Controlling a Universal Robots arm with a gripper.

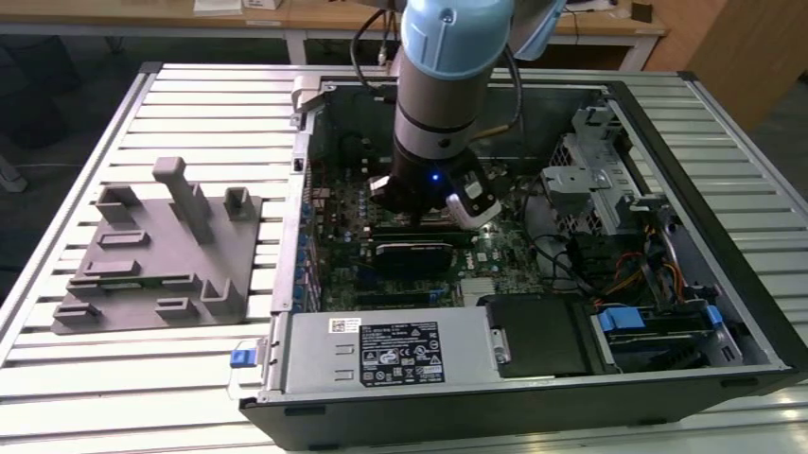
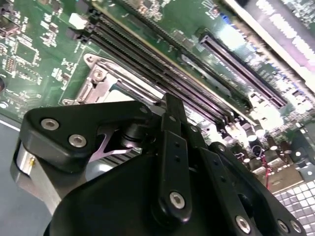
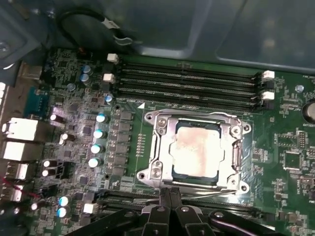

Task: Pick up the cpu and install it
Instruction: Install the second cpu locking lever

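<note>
In the exterior view I hang over the open computer case (image 1: pixel 707 312), which lies on the slatted tabletop (image 1: pixel 76 378); my arm (image 1: pixel 445 76) comes down toward the middle of the motherboard (image 1: pixel 505 251), and the grey tray (image 1: pixel 158 274) stands well apart, toward the tabletop's edge on the exterior view's left. In the second wrist view my gripper (image 2: pixel 170 105) sits low over the board, its jaws drawn together into a narrow tip just beside the socket frame (image 2: pixel 98 81) and near the memory slots (image 2: pixel 147 59); nothing is clamped between them. In the first wrist view the cpu (image 3: pixel 197 150) lies flat inside the socket frame (image 3: pixel 157 147), its silvery top plate facing up and its sides square to the frame, while my closed jaws hover just beside the frame's near side. I judge the chip to be seated already, so doing this step well means keeping my tip clear of the plate, pressing nothing sideways, and confirming the chip sits level before any load goes on it.
</note>
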